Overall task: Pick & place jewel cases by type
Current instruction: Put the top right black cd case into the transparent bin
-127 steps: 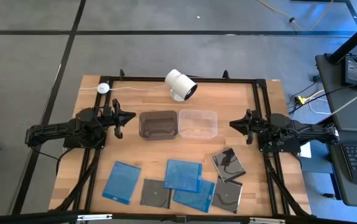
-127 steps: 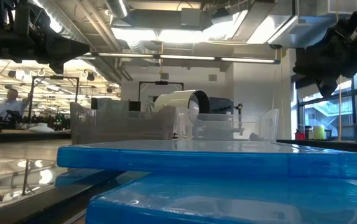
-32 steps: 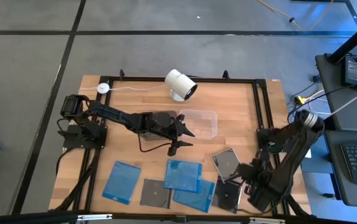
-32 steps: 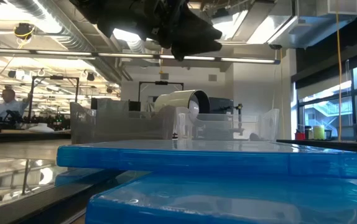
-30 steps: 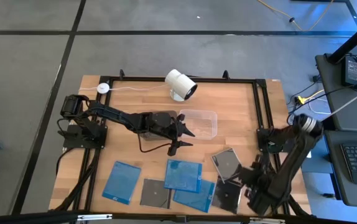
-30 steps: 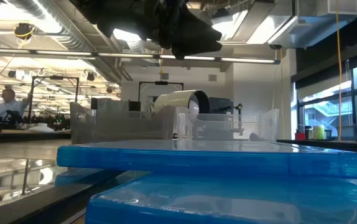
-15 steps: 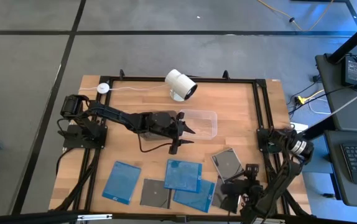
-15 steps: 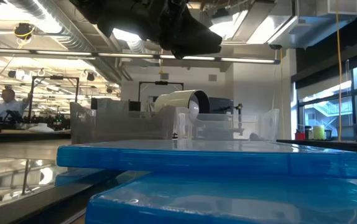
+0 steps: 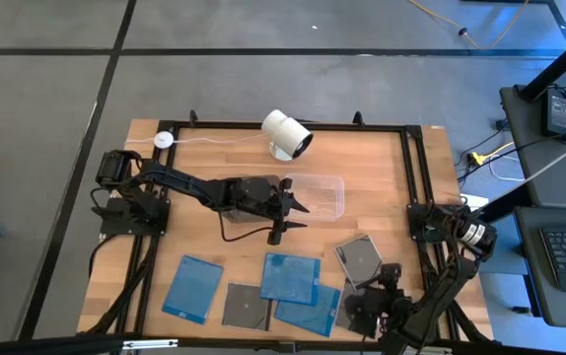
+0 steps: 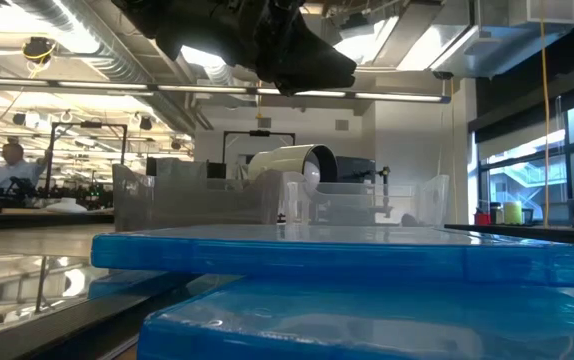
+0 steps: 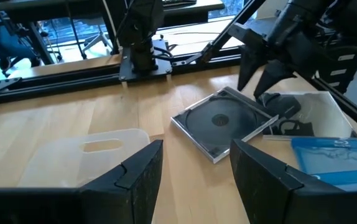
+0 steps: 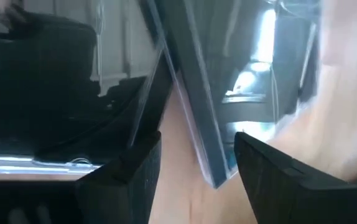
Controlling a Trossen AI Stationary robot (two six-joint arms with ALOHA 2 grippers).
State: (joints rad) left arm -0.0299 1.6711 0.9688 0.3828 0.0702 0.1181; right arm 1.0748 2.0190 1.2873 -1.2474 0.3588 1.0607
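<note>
We are working the pick stage of the sort; our right gripper (image 9: 370,309) is lying low at the near right corner of the table (image 9: 416,197), its fingers standing apart around the raised edge of a dark jewel case (image 12: 194,118), which the right wrist view is showing between them but not yet pinched; we judge the grasp to be forming rather than made. Our left gripper (image 9: 285,213) is hovering mid-table beside the smoky tub (image 9: 248,197) and the clear tub (image 9: 315,195), fingers spread and carrying nothing; it is looking across at a dark case with a disc (image 11: 221,122) lying flat on the wood.

The jewel cases are all lying in the near half of the table: a blue case (image 9: 193,288) at the left, another blue case (image 9: 290,276) in the middle overlapping a third blue one (image 9: 310,312), a dark case (image 9: 247,306) between them, and two more dark ones at the right. Neither tub appears to hold a case yet.

Next, we think, the right fingers are needing to close on that thin edge squarely; a skewed pinch could let the slick plastic slip; then lifting clear of the neighbouring cases and carrying toward the tub for its type.
</note>
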